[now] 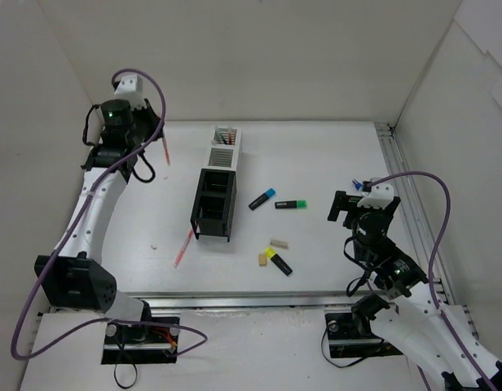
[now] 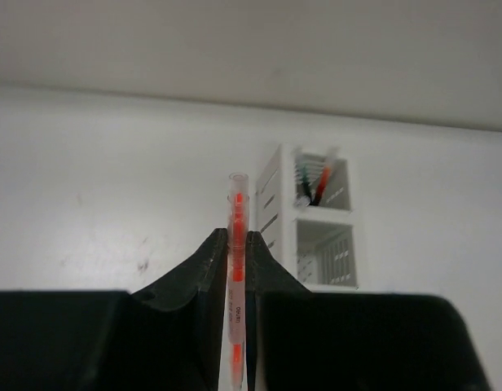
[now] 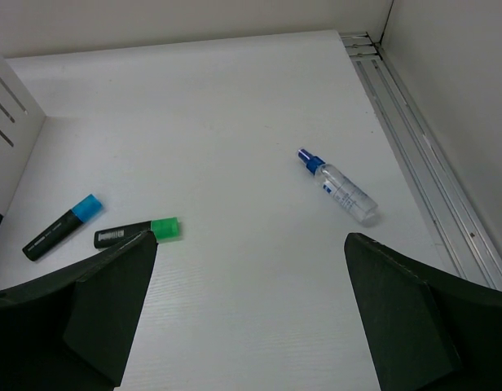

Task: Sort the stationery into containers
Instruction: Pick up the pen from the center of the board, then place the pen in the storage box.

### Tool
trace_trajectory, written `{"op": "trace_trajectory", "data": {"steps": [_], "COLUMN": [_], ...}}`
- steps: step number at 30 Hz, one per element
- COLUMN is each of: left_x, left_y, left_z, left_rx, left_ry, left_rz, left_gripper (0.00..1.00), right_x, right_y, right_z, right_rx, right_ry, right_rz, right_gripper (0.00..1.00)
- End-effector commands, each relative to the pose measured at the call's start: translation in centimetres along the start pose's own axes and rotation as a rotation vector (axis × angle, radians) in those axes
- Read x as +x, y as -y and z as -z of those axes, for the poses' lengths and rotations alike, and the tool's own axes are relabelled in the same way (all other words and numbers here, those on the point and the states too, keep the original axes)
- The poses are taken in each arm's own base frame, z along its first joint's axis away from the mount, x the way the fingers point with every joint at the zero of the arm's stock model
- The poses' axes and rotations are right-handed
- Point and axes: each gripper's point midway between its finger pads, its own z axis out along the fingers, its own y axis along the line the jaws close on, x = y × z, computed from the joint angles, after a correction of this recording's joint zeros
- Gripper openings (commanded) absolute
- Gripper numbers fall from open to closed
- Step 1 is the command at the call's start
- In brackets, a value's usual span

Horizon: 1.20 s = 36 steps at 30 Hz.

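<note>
Red pen clamped upright btwn left fingers, mid-frame in wrist view; containers sit just right of centre, beyond pen tip. Right fingers spread wide, holding nothing

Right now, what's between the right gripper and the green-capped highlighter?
Nothing: in the top view the table between the right gripper and the green-capped highlighter is bare.

Overhead rear view, two wrist views
</note>
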Motion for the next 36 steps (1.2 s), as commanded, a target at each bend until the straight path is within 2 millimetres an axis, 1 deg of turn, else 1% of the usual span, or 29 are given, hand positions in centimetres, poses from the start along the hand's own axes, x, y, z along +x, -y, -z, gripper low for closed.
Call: {"op": "trace_trajectory", "data": {"steps": [1, 2, 3, 4, 5, 6, 7, 8, 9, 10, 11, 12, 13, 14, 15, 16, 17, 18, 23, 24, 26, 27, 29, 30, 31, 32, 33, 35, 36], "left_x": [-5.6, -6.6, -6.0, -8.1, -8.8, -8.1, -10.0, -9.3, -10.8, -10.7, -9.6, -9.5, -10.6, -9.6, -9.8, -8.7, -9.0, -8.1, -5.3, -4.1, -4.0, -2.6, -3.1, -1.8, -1.5, -2.5, -2.0, -2.5, -2.8], "left_y": [5.6, 6.6, 7.8, 8.9, 9.6, 10.0, 11.1, 12.0, 13.1, 14.3, 14.7, 15.3, 16.2, 17.3, 17.8, 18.6, 18.4, 18.9, 18.7, 18.3, 18.1, 17.7, 18.1, 17.6, 18.0, 17.7, 17.3, 17.8, 17.8], "left_z": [-1.9, -2.2, -4.1, -4.1, -4.8, -6.9, -7.0, -9.2, -9.3, -9.9, -12.1, -12.7, -12.7, -13.9, -14.2, -15.1, -15.4, -15.8, -17.6, -18.0, -17.7, -17.9, -16.6, -16.7, -16.3, -15.4, -15.3, -13.9, -13.3], "left_rx": [0.194, 0.213, 0.232, 0.247, 0.255, 0.260, 0.281, 0.297, 0.312, 0.332, 0.328, 0.333, 0.342, 0.337, 0.333, 0.323, 0.312, 0.308, 0.296, 0.286, 0.284, 0.281, 0.290, 0.279, 0.282, 0.269, 0.258, 0.265, 0.267], "left_ry": [0.156, 0.182, 0.174, 0.224, 0.242, 0.230, 0.279, 0.286, 0.330, 0.340, 0.332, 0.340, 0.378, 0.383, 0.400, 0.398, 0.423, 0.416, 0.384, 0.358, 0.367, 0.340, 0.361, 0.339, 0.340, 0.365, 0.356, 0.361, 0.361], "left_rz": [-0.095, -0.105, -0.115, -0.125, -0.133, -0.135, -0.145, -0.146, -0.144, -0.141, -0.140, -0.147, -0.156, -0.162, -0.171, -0.185, -0.183, -0.180, -0.144, -0.142, -0.136, -0.139, -0.140, -0.155, -0.163, -0.162, -0.171, -0.174, -0.171], "left_gripper": [0.00, 0.00, 0.00, 0.00, 0.00, 0.00, 0.00, 0.00, 0.00, 0.00, 0.00, 0.00, 0.00, 0.00, 0.00, 0.00, 0.00, 0.00, 0.00, 0.00, 0.00, 0.00, 0.15, 0.20, 0.25, 0.30, 0.35, 0.48, 0.62], "right_x": [-1.6, -1.6, -1.6, -1.6, -1.4, -1.3, -1.3, -1.0, -0.9, -0.9, -0.9, -0.9, -0.8, -0.8, -0.7, -0.8, -0.6, -0.6, -0.6, -0.6, -0.5, -0.5, -0.5, -0.4, -0.5, -0.6, -0.6, -0.7, -0.8], "right_y": [0.7, 0.8, 0.9, 1.0, 1.0, 1.3, 1.5, 1.5, 1.7, 1.8, 1.8, 1.8, 1.9, 2.0, 2.1, 2.1, 2.1, 2.2, 2.3, 2.3, 2.2, 2.1, 2.1, 2.0, 2.0, 2.0, 2.0, 1.8, 1.9], "right_z": [-0.5, -0.5, -0.6, -0.6, -0.7, -0.8, -0.9, -1.0, -1.1, -1.1, -1.2, -1.2, -1.3, -1.3, -1.3, -1.3, -1.4, -1.4, -1.3, -1.3, -1.4, -1.4, -1.4, -1.4, -1.3, -1.3, -1.2, -1.1, -1.0], "right_rx": [0.057, 0.063, 0.069, 0.073, 0.078, 0.102, 0.115, 0.121, 0.137, 0.141, 0.146, 0.149, 0.155, 0.160, 0.168, 0.168, 0.170, 0.175, 0.178, 0.173, 0.171, 0.166, 0.164, 0.162, 0.158, 0.157, 0.153, 0.139, 0.141], "right_ry": [0.062, 0.065, 0.068, 0.069, 0.066, 0.064, 0.061, 0.048, 0.045, 0.042, 0.039, 0.039, 0.036, 0.033, 0.033, 0.034, 0.028, 0.029, 0.029, 0.028, 0.027, 0.028, 0.027, 0.024, 0.027, 0.028, 0.029, 0.035, 0.038], "right_rz": [-0.011, -0.009, -0.006, 0.000, 0.006, 0.012, 0.019, 0.032, 0.037, 0.043, 0.048, 0.050, 0.057, 0.062, 0.063, 0.064, 0.069, 0.071, 0.072, 0.070, 0.072, 0.069, 0.070, 0.071, 0.068, 0.065, 0.063, 0.054, 0.049], "right_gripper": [0.98, 0.98, 0.98, 0.98, 0.98, 0.98, 0.98, 0.98, 0.98, 0.98, 0.98, 0.98, 0.98, 0.98, 0.98, 0.98, 0.98, 0.98, 0.98, 0.98, 0.98, 0.98, 0.98, 0.98, 0.98, 0.98, 0.98, 0.98, 0.98]}}
